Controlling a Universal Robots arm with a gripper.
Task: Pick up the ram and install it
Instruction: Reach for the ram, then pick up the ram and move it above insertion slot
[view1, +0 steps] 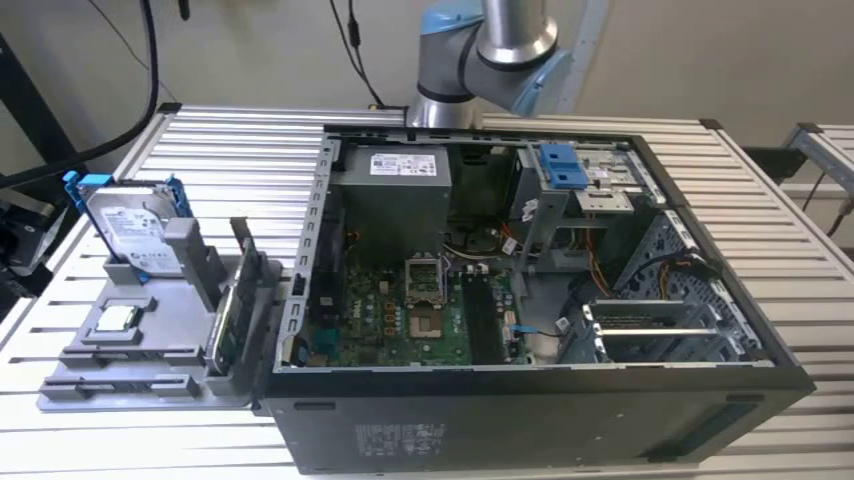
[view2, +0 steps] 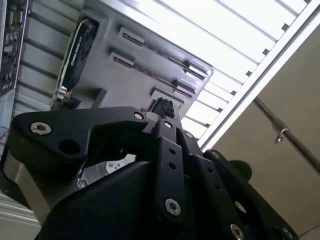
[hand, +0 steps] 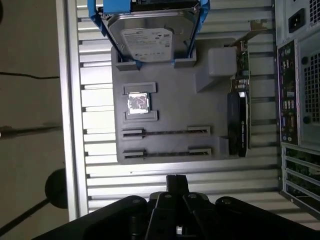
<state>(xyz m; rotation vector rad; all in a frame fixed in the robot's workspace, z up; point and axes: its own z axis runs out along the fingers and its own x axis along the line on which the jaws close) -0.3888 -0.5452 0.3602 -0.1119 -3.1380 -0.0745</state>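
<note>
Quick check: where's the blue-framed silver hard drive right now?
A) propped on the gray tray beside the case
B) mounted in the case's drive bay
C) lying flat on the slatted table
A: the silver hard drive stands propped on the gray tray, which sits on the exterior view's left of the open computer case.

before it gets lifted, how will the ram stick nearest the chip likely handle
That ram stick looks thin and stands on edge in the grey tray slots, so probably light and stiff, yet easily bent or cracked sideways. Only its narrow top edge shows, so a grip may slip.
</note>
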